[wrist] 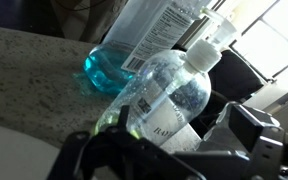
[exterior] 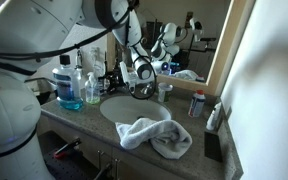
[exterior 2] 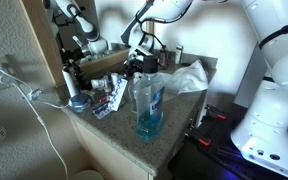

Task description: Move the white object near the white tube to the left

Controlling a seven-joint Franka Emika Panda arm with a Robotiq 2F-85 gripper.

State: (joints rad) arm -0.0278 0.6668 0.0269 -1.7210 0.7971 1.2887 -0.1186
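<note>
Wrist view: gripper (wrist: 159, 165) is showing as dark finger parts low in frame, jaws spread wide and gripping nothing. A clear pump bottle (wrist: 174, 95) is filling the centre, with a mouthwash bottle (wrist: 134, 45) of blue liquid standing just behind it on the speckled counter (wrist: 24, 60). In both exterior views the arm (exterior 2: 164, 12) is reaching over the back of the sink (exterior: 119, 108), with the gripper hanging just above the counter. The white object (exterior: 197, 104), a small upright container, is standing at the counter's far end by the mirror (exterior: 184, 40), just beside the white tube (exterior: 214, 118) and well apart from the gripper. A crumpled towel (exterior: 154, 135) is lying at the sink's front edge.
</note>
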